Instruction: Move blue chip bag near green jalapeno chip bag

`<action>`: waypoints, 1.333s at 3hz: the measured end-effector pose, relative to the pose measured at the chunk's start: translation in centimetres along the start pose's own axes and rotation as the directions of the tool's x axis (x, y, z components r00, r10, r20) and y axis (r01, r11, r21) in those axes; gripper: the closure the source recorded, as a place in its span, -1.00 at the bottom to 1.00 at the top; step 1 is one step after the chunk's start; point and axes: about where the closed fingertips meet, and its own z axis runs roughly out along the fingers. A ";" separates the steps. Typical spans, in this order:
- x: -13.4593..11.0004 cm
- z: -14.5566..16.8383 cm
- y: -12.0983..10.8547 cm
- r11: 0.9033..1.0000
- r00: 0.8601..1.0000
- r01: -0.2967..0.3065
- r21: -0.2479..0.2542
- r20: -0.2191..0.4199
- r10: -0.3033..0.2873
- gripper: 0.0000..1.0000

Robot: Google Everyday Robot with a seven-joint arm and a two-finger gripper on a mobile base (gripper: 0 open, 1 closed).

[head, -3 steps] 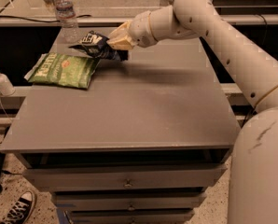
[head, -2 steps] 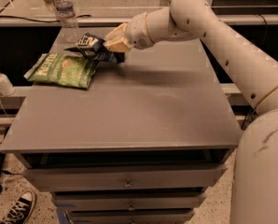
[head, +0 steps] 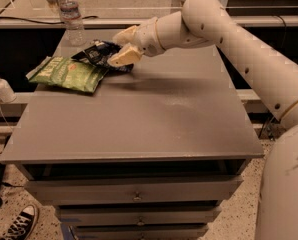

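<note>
Since the blue chip bag point(head: 95, 52) lies on the table point(head: 139, 119) with its near edge touching the green jalapeno chip bag point(head: 69, 74), we judge the placing all but done. Our gripper point(head: 115, 48) hovers at the blue bag's right edge with its fingers spread, apparently straddling the foil without pinching it. To finish well, we should lift up and back cleanly, so neither finger drags the bag away.

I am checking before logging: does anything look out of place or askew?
The green jalapeno chip bag lies askew, its left corner hanging over the table edge. The crumpled blue chip bag lies beside it, at the end effector.
</note>
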 end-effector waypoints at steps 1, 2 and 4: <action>0.2 -0.4 0.1 1.000 1.000 -0.006 0.010 -0.007 0.007 -1.00; 0.3 -1.0 0.1 1.000 1.000 -0.009 0.016 -0.013 0.009 -1.00; 3.4 -12.7 -0.1 0.987 0.993 -0.078 0.140 -0.080 0.090 -1.00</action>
